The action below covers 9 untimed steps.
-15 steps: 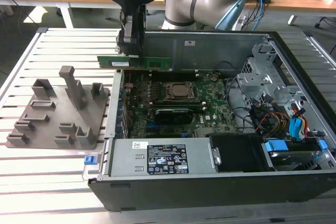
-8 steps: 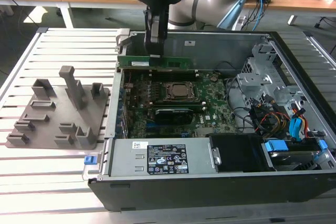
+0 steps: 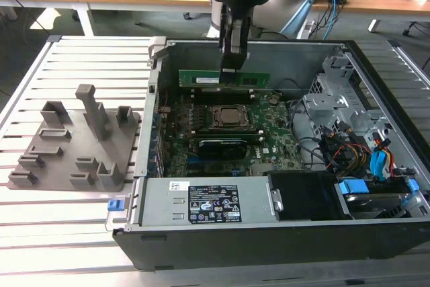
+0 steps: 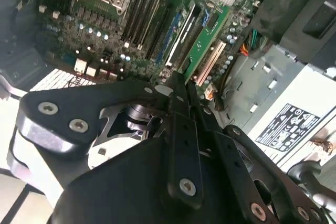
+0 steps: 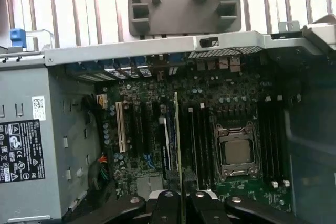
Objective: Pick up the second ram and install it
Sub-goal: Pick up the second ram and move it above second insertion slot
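**A:** How did the arm stand at that moment?

**B:** It came down almost straight from above towards the open computer case (image 3: pixel 302 55). Its round black wrist was at the upper edge of the exterior view. The gripper (image 3: pixel 230 66) pointed down toward the motherboard (image 3: pixel 269 136).

**A:** And the fingers?

**B:** They were pressed together on the second ram (image 3: pixel 198 78), and they gripped it at about the middle of its upper edge. In the first wrist view the two black fingers (image 5: pixel 167 205) had the thin green stick between them, seen from its edge.

**A:** Where exactly was the ram?

**B:** It was above the case, upright on its long edge and level. It ran from the exterior view's left to the exterior view's right. It was over the motherboard, on the near side of the CPU socket (image 3: pixel 228 117), towards the power supply. In the first wrist view it lay in line with the long dark memory slots (image 5: pixel 202 140) beside the socket. Its lower edge was well above the slots.

**A:** What else was around?

**B:** The grey holder tray (image 3: pixel 74 142) stood on the slatted table (image 3: pixel 87 55), at the exterior view's left of the case and well apart from the gripper. The power supply (image 3: pixel 208 201) lay along the near wall of the case.
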{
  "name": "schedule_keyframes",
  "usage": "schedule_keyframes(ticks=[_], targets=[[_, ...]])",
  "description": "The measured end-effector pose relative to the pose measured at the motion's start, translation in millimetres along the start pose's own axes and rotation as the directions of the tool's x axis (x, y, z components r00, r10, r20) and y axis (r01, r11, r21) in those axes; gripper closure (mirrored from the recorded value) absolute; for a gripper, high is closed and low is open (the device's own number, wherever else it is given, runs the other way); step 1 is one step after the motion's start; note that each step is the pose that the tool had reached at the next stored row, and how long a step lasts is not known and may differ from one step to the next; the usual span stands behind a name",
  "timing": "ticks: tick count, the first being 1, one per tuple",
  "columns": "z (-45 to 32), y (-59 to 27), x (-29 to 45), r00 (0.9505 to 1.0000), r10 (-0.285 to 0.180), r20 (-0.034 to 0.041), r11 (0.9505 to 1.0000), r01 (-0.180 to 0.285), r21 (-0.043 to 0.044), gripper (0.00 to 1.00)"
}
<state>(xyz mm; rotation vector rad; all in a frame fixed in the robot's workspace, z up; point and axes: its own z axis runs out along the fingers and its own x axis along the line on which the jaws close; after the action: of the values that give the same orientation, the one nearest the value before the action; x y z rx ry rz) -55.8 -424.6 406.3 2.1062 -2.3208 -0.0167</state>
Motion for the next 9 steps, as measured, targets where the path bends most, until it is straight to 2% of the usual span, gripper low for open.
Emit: schedule_keyframes(ticks=[3,5,9], targets=[[-0.2,-12.6,-1.7,1.0000,0.000,-0.0006,1.0000,0.000,-0.0001,0.86],[-0.3,-22.4,-2.8,1.0000,0.000,-0.0036,1.0000,0.000,0.0000,0.86],[-0.3,-30.8,-4.4,1.0000,0.000,-0.0038,1.0000,0.000,-0.0005,0.86]])
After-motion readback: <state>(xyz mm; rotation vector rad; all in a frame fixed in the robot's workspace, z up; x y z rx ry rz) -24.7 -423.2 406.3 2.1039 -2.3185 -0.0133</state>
